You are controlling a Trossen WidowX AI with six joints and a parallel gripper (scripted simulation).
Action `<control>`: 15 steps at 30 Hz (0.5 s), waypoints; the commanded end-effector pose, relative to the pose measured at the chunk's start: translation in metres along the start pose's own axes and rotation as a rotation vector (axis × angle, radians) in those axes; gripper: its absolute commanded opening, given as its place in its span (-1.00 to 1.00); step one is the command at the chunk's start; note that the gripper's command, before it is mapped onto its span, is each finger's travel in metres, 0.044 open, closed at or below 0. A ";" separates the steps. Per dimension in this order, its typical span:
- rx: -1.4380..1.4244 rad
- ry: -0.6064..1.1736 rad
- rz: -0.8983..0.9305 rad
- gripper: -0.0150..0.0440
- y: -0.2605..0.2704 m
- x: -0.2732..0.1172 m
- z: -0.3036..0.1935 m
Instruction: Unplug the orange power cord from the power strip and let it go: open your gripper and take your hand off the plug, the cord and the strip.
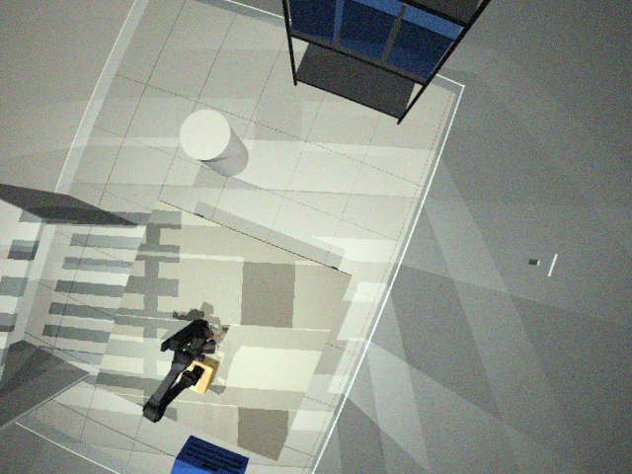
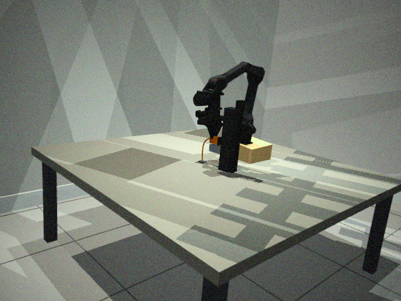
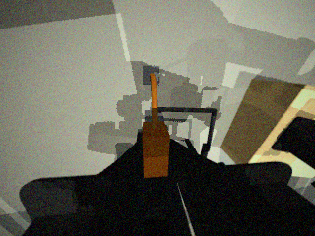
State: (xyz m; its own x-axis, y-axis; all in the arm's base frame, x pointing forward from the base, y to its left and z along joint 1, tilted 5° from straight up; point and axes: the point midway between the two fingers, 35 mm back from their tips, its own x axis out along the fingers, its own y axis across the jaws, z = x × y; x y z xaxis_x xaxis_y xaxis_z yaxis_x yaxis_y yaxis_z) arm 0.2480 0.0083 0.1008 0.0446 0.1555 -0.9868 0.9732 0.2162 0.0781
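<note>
The pincer (image 3: 157,169) is clenched on the orange plug (image 3: 156,148), whose cord (image 3: 154,93) trails ahead and down to the tabletop (image 2: 155,190), so the pull looks under way; next I'd expect a lift clear of the strip (image 2: 214,148) below, then release.

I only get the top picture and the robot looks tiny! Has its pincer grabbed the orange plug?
Observer: Yes. In the wrist view the black pincer is shut on the blocky orange plug.
Operator: Where does the cord go?
Observer: The thin orange cord curves from the plug down to a small dark end piece on the table.
Operator: What's beside the robot?
Observer: A tall black post in front, and a tan wooden block behind it.
</note>
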 end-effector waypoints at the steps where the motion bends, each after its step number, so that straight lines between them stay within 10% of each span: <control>1: 0.027 -0.084 0.002 -0.49 0.000 -0.005 0.030; 15: 0.028 -0.087 0.001 -0.49 -0.004 -0.010 0.052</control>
State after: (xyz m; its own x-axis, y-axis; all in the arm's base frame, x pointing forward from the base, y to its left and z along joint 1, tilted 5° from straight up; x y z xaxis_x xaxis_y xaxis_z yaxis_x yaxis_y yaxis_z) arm 0.2522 -0.0350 0.1012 0.0545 0.0745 -0.9957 0.9788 0.1934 0.0681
